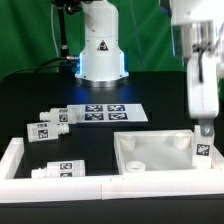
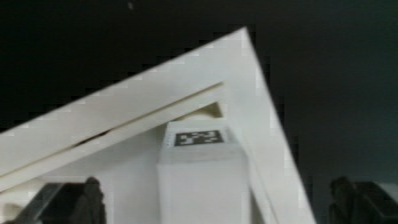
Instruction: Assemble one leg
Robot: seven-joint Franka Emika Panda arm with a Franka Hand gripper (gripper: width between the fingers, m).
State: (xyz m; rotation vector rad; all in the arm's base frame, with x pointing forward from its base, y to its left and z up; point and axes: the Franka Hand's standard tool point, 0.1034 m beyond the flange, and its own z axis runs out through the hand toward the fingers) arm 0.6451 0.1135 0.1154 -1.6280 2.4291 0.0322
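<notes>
Here, tool [image 1: 204, 128] above panel [image 1: 150, 152] corner.

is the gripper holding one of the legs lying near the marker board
No: in the exterior view the gripper hangs over the near corner of the white panel, away from those legs.

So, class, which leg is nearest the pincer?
The leg beside the white panel's corner on the exterior view's right, directly beneath the pincer; the other three lie at its left.

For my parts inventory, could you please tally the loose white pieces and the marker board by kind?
Legs: 4
Square panel: 1
Marker board: 1
Total: 6
</notes>
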